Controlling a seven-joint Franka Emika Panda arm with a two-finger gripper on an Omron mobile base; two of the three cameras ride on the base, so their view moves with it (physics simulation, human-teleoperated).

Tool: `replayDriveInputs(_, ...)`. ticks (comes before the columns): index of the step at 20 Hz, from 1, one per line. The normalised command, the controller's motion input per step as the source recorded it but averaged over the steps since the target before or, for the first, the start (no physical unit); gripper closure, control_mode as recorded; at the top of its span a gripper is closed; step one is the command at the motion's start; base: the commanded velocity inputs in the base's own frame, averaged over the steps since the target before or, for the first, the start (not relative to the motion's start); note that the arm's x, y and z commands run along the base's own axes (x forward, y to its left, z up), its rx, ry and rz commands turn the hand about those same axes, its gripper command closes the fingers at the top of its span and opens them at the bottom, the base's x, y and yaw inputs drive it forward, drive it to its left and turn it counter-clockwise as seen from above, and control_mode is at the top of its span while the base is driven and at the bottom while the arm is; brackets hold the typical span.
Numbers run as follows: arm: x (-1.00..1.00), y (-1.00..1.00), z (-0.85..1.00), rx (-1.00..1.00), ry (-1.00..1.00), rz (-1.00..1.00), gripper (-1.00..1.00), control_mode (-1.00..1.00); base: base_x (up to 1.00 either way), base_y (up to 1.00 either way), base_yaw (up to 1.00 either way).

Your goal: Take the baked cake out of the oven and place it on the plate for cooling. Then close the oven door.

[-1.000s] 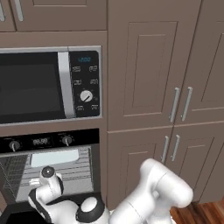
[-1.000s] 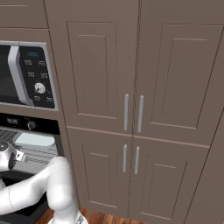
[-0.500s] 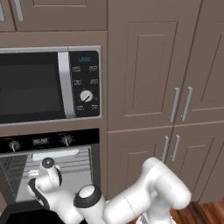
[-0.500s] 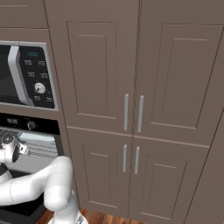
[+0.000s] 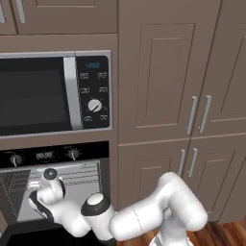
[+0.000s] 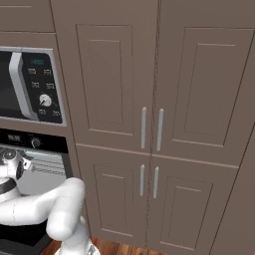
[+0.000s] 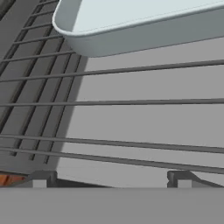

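1. The oven (image 5: 57,192) sits below the microwave (image 5: 55,93), its grey racked cavity exposed; the arm reaches into that cavity from the right.
2. In the hand view a pale, shallow tray (image 7: 144,24) with rounded corners rests on the wire rack (image 7: 131,103), beyond the fingertips and apart from them. The part of its inside in view is pale and flat, with no cake, so the cake itself cannot be confirmed.
3. Handling, as a judgement: the tray looks rigid and smooth-walled, probably light but slippery; a baked cake would be soft and fragile, so the rim, not the cake, is the place to grip. The near wall or its rounded corner faces the pincer and offers the most direct hold; keeping the tray level would matter.
4. The pincer (image 7: 111,177) has its jaws spread to full width, the two dark fingertips (image 7: 41,178) low over the rack wires. It grips nothing but pushes the rack deeper into the oven by its front edge.
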Motion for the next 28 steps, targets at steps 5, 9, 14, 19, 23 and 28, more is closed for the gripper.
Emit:
replayDriveInputs(5, -0.40, 0.22, -0.43, -0.07, 0.00, 0.00, -1.00, -1.00, 0.00, 0.00, 0.00)
replayDriveInputs(9, -0.77, 0.19, -0.34, -0.11, 0.00, 0.00, -1.00, -1.00, 0.00, 0.00, 0.00)
replayDriveInputs(14, -0.83, 0.00, -0.10, -0.07, 0.00, 0.01, -1.00, -1.00, 0.00, 0.00, 0.00)
replayDriveInputs(19, -0.69, -0.11, 0.26, 0.00, 0.03, 0.00, -1.00, -1.00, 0.00, 0.00, 0.00)
replayDriveInputs(23, -0.64, -0.16, 0.31, 0.01, 0.06, 0.00, -1.00, -1.00, 0.00, 0.00, 0.00)
replayDriveInputs(28, -0.49, -0.09, 0.27, 0.00, 0.16, 0.00, -1.00, -1.00, 0.00, 0.00, 0.00)
